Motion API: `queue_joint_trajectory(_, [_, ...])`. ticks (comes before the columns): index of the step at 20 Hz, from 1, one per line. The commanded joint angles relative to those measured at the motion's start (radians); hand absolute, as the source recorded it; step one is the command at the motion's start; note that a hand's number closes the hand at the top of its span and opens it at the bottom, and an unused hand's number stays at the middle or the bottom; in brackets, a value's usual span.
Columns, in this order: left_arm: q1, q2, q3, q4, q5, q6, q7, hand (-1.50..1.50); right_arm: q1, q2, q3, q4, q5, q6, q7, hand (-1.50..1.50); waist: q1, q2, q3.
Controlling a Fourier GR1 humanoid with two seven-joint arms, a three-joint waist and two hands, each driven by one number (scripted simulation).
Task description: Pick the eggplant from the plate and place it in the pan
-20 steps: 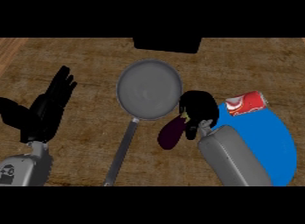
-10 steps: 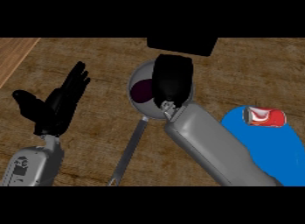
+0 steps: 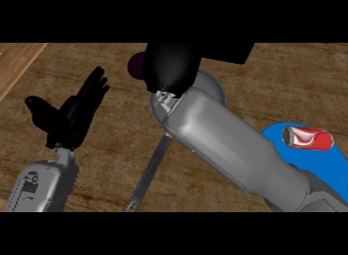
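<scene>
Counter planks are filling the view beneath us, brown wood with a paler strip at the far left. Our right forearm is crossing most of the middle, hiding nearly all of the pan; we are seeing only a sliver of grey rim beside the wrist and the long handle running down toward us. The blue plate is sitting at the lower right, partly cut by the frame, and it is carrying only a red can now, so we judge the pick is done.

Our right hand is hanging over the pan's far side, its back turned to us, with the dark purple eggplant peeking out at its left edge. We are judging the fingers to be wrapped round the eggplant, though the hand is hiding the contact, and we cannot tell whether it is touching the pan yet. Reaching this far is presumably meant to bring it over the pan before letting go.

Our left hand is resting at the left, fingers straight and upright, holding nothing.
</scene>
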State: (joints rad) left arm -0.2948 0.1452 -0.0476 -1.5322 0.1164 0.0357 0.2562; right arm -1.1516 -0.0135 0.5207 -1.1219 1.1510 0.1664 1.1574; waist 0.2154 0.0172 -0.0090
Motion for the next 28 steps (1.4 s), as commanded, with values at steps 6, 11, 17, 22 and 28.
queue_joint_trajectory(6, [0.004, -0.001, 0.014, 0.017, -0.010, 0.016, -0.016, 0.00, -0.114, 0.013, -0.004, 0.137, -0.018, -0.117, 0.299, 1.50, -0.041, 0.001, 0.003])
queue_joint_trajectory(11, [-0.003, 0.004, 0.041, 0.022, -0.007, 0.038, 0.001, 0.00, -0.116, 0.013, 0.001, 0.177, -0.010, -0.204, 0.323, 1.50, -0.085, -0.002, 0.005])
queue_joint_trajectory(17, [0.053, 0.027, 0.064, 0.003, -0.014, 0.036, -0.039, 0.00, 0.010, 0.013, 0.045, 0.208, 0.021, -0.360, 0.290, 1.50, -0.125, -0.006, 0.008])
queue_joint_trajectory(22, [0.015, 0.011, 0.064, 0.008, -0.010, 0.049, -0.016, 0.00, 0.032, 0.013, 0.046, 0.273, -0.052, -0.467, 0.177, 1.50, -0.131, 0.001, 0.008])
queue_joint_trajectory(28, [0.039, 0.038, 0.096, 0.012, 0.020, 0.013, -0.033, 0.00, 0.084, 0.013, 0.028, 0.397, -0.084, -0.614, 0.064, 1.50, -0.126, 0.006, 0.008])
